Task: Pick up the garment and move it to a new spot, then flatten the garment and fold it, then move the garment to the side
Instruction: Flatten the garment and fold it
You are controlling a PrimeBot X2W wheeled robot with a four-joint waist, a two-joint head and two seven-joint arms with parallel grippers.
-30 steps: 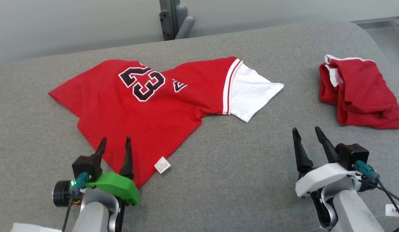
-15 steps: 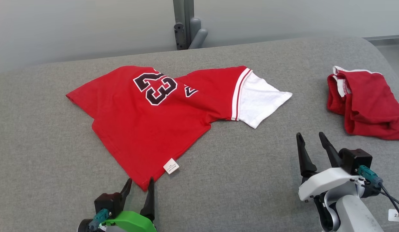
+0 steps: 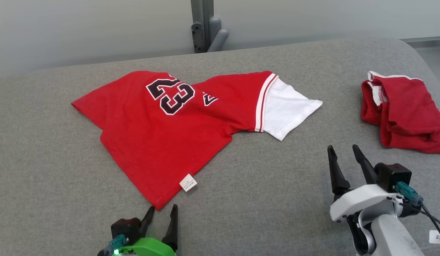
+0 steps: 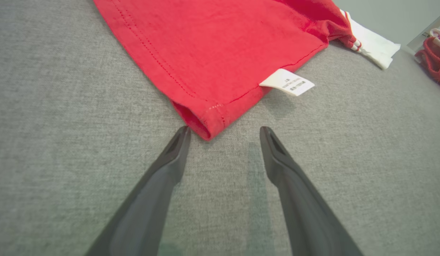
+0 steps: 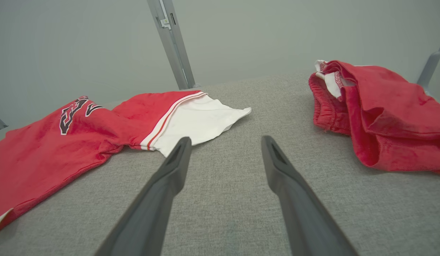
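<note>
Red number-23 jersey (image 3: 159, 138) lay with its hem corner (image 4: 209, 122) just ahead of the left gripper (image 3: 163, 207), jaws spread; the right gripper (image 3: 342, 147), also spread, stood farther off.

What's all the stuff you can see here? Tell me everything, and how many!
red short-sleeved cloth jersey numbered 23: one, red with a white sleeve, spread mid-left
small cloth label: one, white, on the jersey's near edge
crumpled red cloth garment: one, red with white trim, far right
padded fabric surface: one, grey, under everything
metal post: one, grey, behind the surface
left tool: one, dark fingers, open at the jersey's near corner
right tool: one, dark fingers, open above bare surface, lower right
</note>
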